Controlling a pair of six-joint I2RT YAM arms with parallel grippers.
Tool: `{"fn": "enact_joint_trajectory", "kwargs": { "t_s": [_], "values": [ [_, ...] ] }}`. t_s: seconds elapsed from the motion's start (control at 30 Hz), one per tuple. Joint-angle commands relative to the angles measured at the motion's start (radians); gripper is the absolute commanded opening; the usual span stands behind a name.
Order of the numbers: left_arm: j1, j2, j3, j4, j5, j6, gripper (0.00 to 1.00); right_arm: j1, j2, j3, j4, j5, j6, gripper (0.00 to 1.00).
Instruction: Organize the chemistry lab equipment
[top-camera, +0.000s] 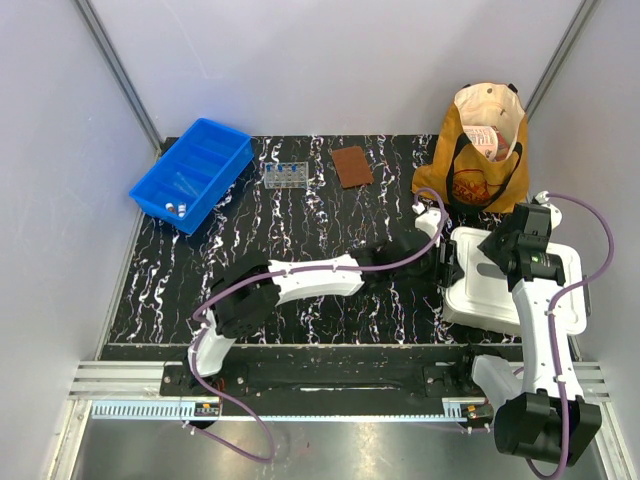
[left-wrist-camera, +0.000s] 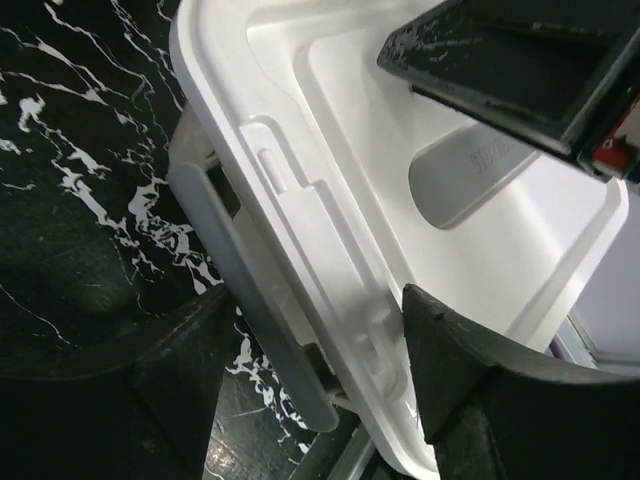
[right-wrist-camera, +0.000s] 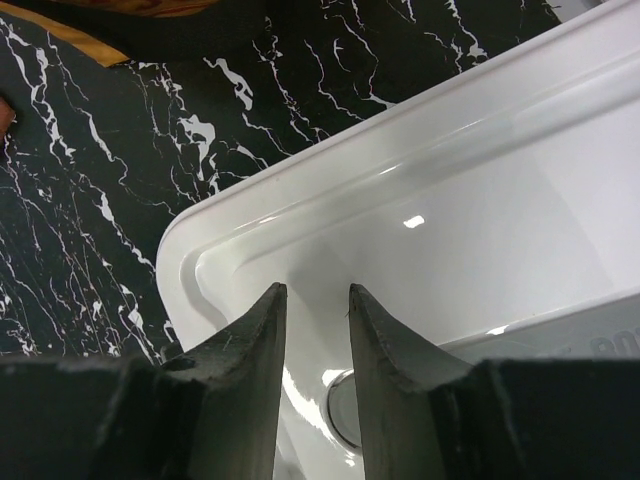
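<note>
Organizing step at the white container (top-camera: 560, 300) on the right of the counter (top-camera: 330, 225) — both arms are at it, and none of the small equipment is in hand.

The left end effector (left-wrist-camera: 315, 300) reaches across to the container's left wall. Its fingers stand wide apart, one outside by the grey latch (left-wrist-camera: 250, 290) and one over the closed lid. Whether the pads press the wall cannot be told.

The right end effector (right-wrist-camera: 315, 292) hovers over the lid's corner, its fingers parted by only a narrow gap with nothing between them.

The equipment lies well apart at the far left: white-capped vials (top-camera: 177, 207) in the blue bin (top-camera: 215, 128), and the clear tube rack (top-camera: 285, 176) with blue-capped tubes just beside that bin. A brown pad (top-camera: 351, 165) and the tan tote bag (top-camera: 480, 150) sit at the far edge.

Judged step: fastening the container's lid latch. The next move probably calls for a firm squeeze on the latch — a shallow grip could slip off the smooth rim.
</note>
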Motion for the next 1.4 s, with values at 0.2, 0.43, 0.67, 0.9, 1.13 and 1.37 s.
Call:
{"fn": "enact_joint_trajectory", "kwargs": {
  "t_s": [0.2, 0.43, 0.67, 0.9, 1.13, 1.37],
  "values": [
    [-0.076, 0.068, 0.174, -0.218, -0.245, 0.151, 0.60, -0.004, 0.007, -0.036, -0.030, -0.057, 0.014, 0.37],
    [-0.099, 0.105, 0.231, -0.281, -0.314, 0.173, 0.55, -0.004, 0.006, -0.041, -0.027, -0.064, 0.014, 0.38],
    [-0.116, 0.151, 0.317, -0.412, -0.419, 0.167, 0.43, -0.006, 0.024, -0.044, -0.027, -0.078, 0.011, 0.38],
    [-0.133, 0.146, 0.306, -0.415, -0.439, 0.165, 0.29, -0.006, 0.046, -0.052, -0.022, -0.095, 0.021, 0.38],
    [-0.142, 0.137, 0.306, -0.452, -0.482, 0.153, 0.25, -0.006, 0.040, -0.053, -0.007, -0.112, 0.019, 0.38],
    [-0.114, 0.029, 0.199, -0.473, -0.521, 0.096, 0.25, -0.006, 0.061, 0.052, -0.007, -0.259, 0.007, 0.51]
  ]
}}
